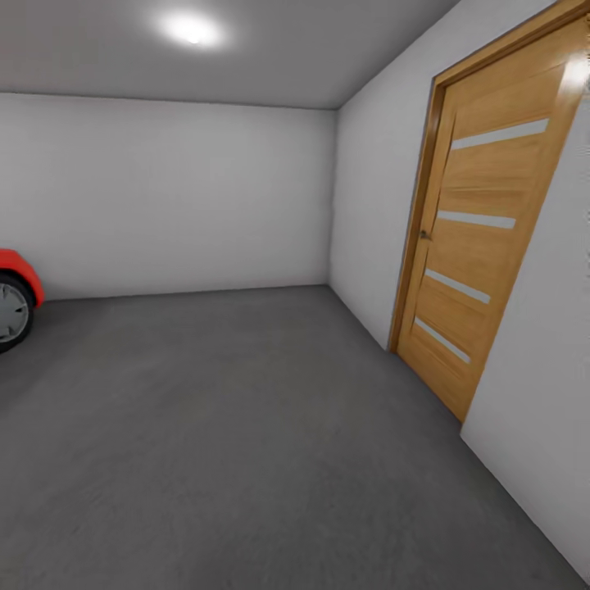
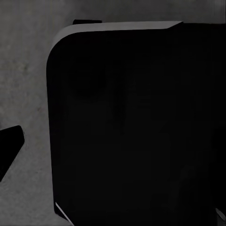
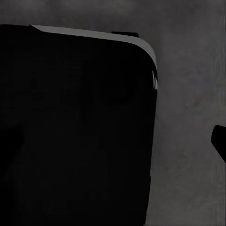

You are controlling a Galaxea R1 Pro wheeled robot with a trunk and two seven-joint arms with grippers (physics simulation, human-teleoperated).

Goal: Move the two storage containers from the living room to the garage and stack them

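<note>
Three views show the robot inside the garage. From the head view, the floor [image 1: 246, 426] is rough dark grey concrete stretching to plain white walls [image 1: 164, 188]. A wooden door [image 1: 471, 238] with pale horizontal strips stands in the wall on the right, and a ceiling light [image 1: 191, 30] glows overhead. At the far left edge, the nose and front wheel of the red car [image 1: 16, 295] stand on the concrete.

From the left wrist view, a large black rounded body [image 2: 136, 132], apparently part of the robot itself, sits over the grey concrete, with a small dark shape [image 2: 9, 148] at the edge; I cannot tell whether the left gripper's fingers are apart or together.

From the right wrist view, a similar black rounded body [image 3: 75, 132] covers the concrete; the right gripper's state cannot be told either.
</note>
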